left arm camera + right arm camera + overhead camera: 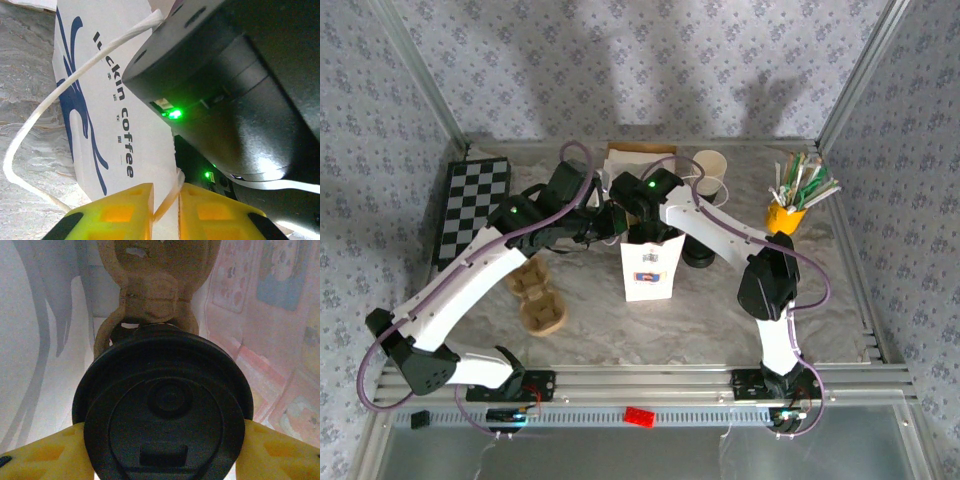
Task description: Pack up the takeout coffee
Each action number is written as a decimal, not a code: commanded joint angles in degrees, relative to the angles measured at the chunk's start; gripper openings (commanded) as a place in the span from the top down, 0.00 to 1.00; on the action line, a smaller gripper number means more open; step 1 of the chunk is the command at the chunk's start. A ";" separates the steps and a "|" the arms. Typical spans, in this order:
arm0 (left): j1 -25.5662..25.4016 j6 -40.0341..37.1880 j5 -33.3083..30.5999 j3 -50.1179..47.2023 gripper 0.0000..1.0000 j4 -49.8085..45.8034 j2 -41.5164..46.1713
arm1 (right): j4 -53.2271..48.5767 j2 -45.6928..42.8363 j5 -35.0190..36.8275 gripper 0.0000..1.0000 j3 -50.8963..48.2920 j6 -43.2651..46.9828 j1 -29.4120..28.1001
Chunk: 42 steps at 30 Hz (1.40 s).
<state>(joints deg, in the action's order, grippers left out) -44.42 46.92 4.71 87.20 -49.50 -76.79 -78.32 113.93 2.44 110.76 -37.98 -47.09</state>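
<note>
Almost done. Gripping the coffee cup [162, 405] in the right claw [162, 455], down inside the bag [110, 125]. Pinching the bag rim with the left claw [166, 210]. Just gotta set down, release, back out.

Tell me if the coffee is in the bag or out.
In: bag walls surround the coffee's black lid, gripped by the right fingers, with a pulp carrier beneath.

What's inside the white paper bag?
Inside the white paper bag: a round black plastic lid, held by the right pincer, and a brown pulp cup carrier below it. The lid hides the cup itself.
</note>
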 commanded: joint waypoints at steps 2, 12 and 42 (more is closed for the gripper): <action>-0.33 -0.99 -0.05 1.60 0.80 -0.29 -0.28 | -1.51 0.37 1.76 0.42 -0.34 -0.83 0.51; -0.38 -1.04 0.11 1.88 0.82 -0.14 -1.01 | -3.72 0.77 2.42 0.32 2.94 -0.86 0.25; -0.24 -0.76 -0.93 1.66 0.84 -0.78 -0.83 | -5.96 0.94 3.74 0.12 5.87 -0.96 -0.28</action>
<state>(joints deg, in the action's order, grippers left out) -44.40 46.92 4.47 87.61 -49.30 -77.38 -81.65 114.28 4.80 114.91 -38.17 -47.16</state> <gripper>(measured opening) 0.164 0.876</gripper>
